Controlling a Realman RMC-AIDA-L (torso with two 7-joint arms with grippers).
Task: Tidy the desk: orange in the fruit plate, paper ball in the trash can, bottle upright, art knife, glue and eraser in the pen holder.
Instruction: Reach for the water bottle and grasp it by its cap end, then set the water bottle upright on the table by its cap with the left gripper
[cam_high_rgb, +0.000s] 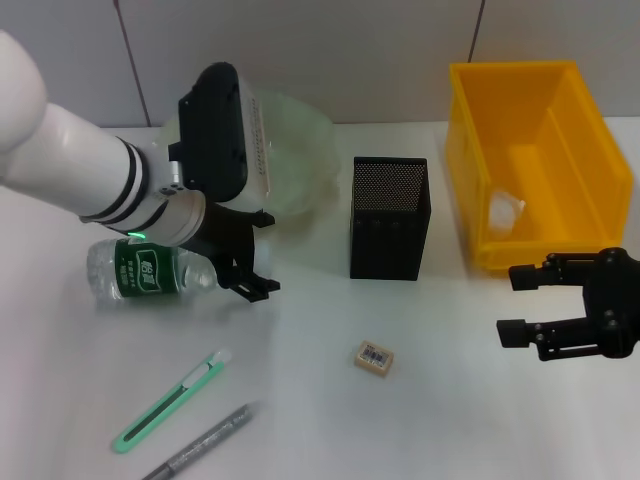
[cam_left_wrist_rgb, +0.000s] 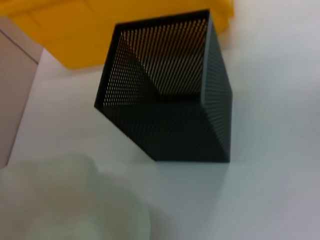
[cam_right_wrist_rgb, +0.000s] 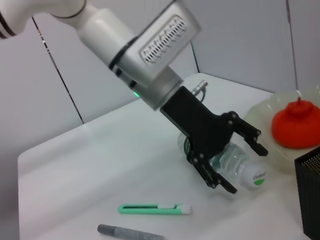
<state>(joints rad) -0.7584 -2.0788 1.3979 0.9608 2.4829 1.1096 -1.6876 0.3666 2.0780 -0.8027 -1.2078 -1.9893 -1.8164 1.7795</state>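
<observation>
The bottle (cam_high_rgb: 148, 271) lies on its side at the left; in the right wrist view the bottle (cam_right_wrist_rgb: 248, 172) shows its cap end between the spread fingers of my left gripper (cam_high_rgb: 262, 252), which is open. An orange (cam_right_wrist_rgb: 296, 123) sits in the translucent fruit plate (cam_high_rgb: 305, 150). The paper ball (cam_high_rgb: 505, 212) rests inside the yellow trash can (cam_high_rgb: 540, 90). The black mesh pen holder (cam_high_rgb: 390, 215) stands mid-table. The eraser (cam_high_rgb: 374, 357), the green art knife (cam_high_rgb: 168, 401) and the grey glue pen (cam_high_rgb: 205, 441) lie on the table. My right gripper (cam_high_rgb: 520, 304) hovers open at the right.
The left arm's white forearm (cam_high_rgb: 70, 170) covers the rear left of the table. The pen holder (cam_left_wrist_rgb: 170, 115) fills the left wrist view, with the yellow can (cam_left_wrist_rgb: 75, 40) behind it. A wall runs along the table's back edge.
</observation>
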